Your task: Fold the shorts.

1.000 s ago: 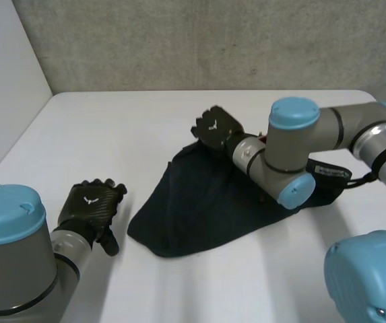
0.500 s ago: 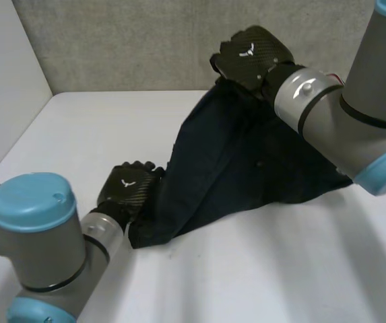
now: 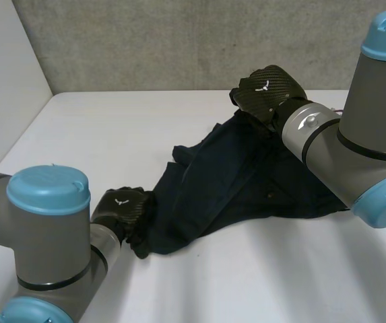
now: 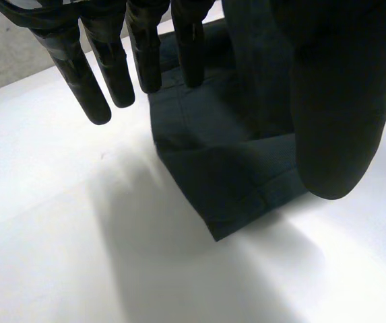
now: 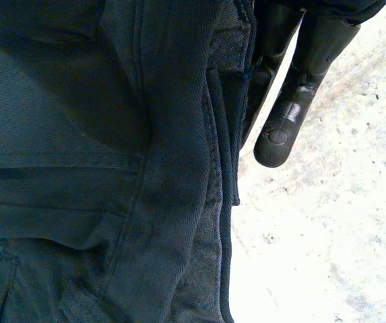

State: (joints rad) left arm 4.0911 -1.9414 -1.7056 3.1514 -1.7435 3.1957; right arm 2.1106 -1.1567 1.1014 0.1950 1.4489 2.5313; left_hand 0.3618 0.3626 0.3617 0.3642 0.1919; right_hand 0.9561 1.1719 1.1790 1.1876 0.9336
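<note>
Dark navy shorts (image 3: 226, 188) lie bunched across the middle of the white table (image 3: 112, 128). My right hand (image 3: 268, 91) is shut on their far edge and holds it raised, so the cloth slopes down from it toward me. In the right wrist view the cloth (image 5: 112, 168) hangs along the palm beside a finger (image 5: 283, 114). My left hand (image 3: 120, 205) is at the shorts' near left corner. In the left wrist view its fingers (image 4: 85, 74) are straight and spread from the thumb (image 4: 341, 101), with the corner (image 4: 226, 161) flat on the table beneath them.
A grey wall (image 3: 179, 40) runs behind the table's far edge and a white panel (image 3: 4, 81) closes its left side. Bare tabletop lies at the far left and along the near edge in front of the shorts.
My right hand lifted the shorts' far edge high, then came partway down with it. My left hand moved right, from bare table to the shorts' near left corner.
</note>
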